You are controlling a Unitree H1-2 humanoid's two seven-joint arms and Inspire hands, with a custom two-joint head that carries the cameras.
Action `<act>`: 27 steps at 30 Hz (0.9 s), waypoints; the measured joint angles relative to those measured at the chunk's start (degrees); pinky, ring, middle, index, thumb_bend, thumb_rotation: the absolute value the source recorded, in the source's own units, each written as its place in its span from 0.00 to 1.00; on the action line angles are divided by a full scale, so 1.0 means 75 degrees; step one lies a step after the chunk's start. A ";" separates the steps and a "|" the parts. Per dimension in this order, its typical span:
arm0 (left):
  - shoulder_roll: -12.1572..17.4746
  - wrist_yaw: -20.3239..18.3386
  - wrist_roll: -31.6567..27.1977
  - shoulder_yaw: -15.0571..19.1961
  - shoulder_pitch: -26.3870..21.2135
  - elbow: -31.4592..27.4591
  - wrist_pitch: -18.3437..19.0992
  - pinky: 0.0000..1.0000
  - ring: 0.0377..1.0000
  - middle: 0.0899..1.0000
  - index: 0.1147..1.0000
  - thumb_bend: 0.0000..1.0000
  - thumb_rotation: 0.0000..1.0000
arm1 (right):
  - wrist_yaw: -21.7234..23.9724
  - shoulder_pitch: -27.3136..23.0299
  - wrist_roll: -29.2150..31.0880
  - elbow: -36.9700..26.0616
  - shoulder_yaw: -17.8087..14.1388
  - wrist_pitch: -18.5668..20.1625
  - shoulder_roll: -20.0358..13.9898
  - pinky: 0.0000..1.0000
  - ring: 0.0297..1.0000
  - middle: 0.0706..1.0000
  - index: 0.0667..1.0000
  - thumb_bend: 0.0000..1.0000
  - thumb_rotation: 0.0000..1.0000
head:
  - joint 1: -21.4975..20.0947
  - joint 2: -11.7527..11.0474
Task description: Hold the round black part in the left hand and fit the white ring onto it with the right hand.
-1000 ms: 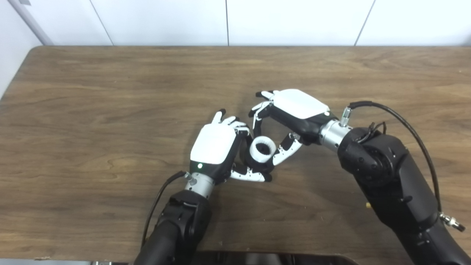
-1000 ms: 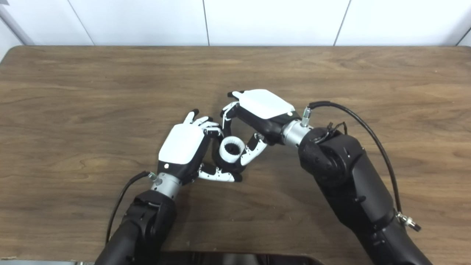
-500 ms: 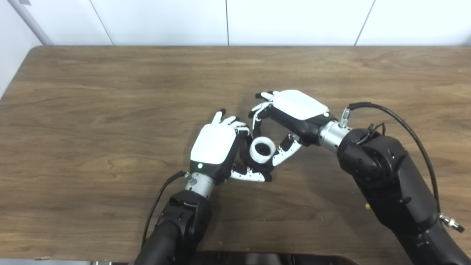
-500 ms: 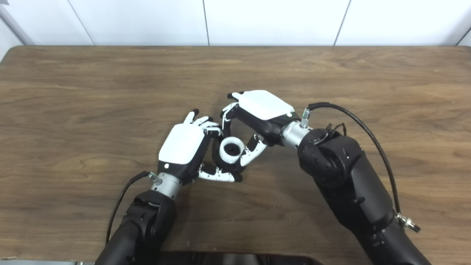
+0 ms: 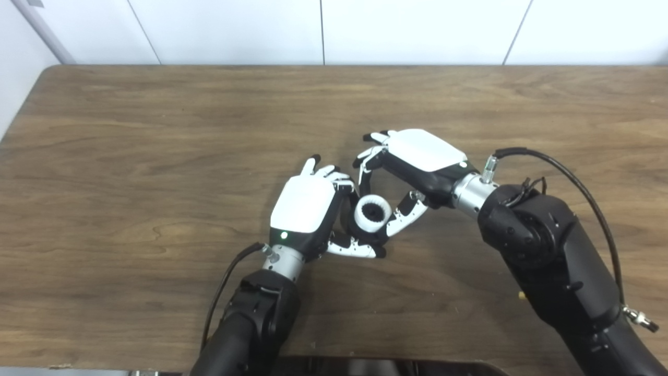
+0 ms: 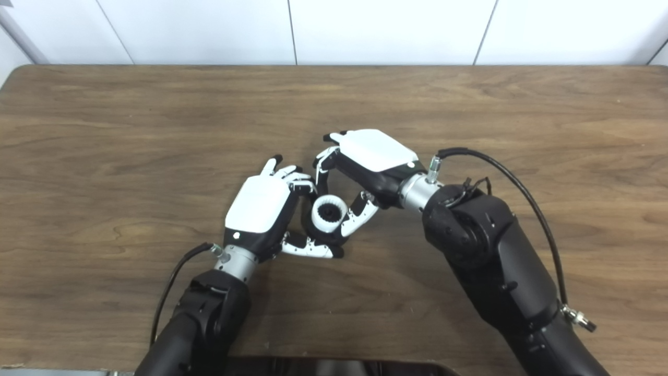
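Writing: none readable on hands, parts or table (image 5: 156,130); only a small green light on back of left hand (image 5: 302,204).
Count: 1 white ring (image 5: 372,212), 1 black part (image 5: 371,211), 2 hands, 2 black cables, one per wrist.
Ring + part: ring sits round the black part, dark toothed centre showing thru the hole; the pair is held just above tabletop, between both hands, centre of table.
Left hand: palm turned right, white back facing up-left; fingers curl over far side of the pair, thumb (image 5: 355,249) stretches under it — clamped on the black part.
Right hand (image 6: 371,156): comes in from right, wrist bent, back up; thumb (image 6: 359,215) touches ring's right side, fingers (image 6: 322,162) arch above it, tips nr the left hand's. Can't tell if it grips the ring or just rests on it.
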 measured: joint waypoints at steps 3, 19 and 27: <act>0.0000 0.0002 0.0000 0.0000 -0.0001 0.0000 -0.0006 1.00 0.86 0.74 0.42 0.53 0.06 | -0.0010 0.0009 -0.0001 0.0000 0.0002 0.0000 0.0000 1.00 0.97 0.80 0.45 0.52 0.14 | 0.0000 0.0012; -0.0003 0.0000 0.0001 -0.0001 -0.0002 0.0000 -0.0008 1.00 0.86 0.74 0.42 0.53 0.06 | -0.0037 0.0009 -0.0020 0.0025 0.0026 -0.0052 -0.0012 1.00 0.97 0.80 0.45 0.52 0.14 | -0.0023 0.0000; -0.0010 -0.0018 -0.0001 0.0001 -0.0010 0.0001 -0.0006 1.00 0.86 0.74 0.42 0.53 0.06 | -0.0021 0.0008 0.0004 0.0025 0.0012 -0.0051 -0.0025 1.00 1.00 0.82 0.46 0.52 0.14 | -0.0023 0.0000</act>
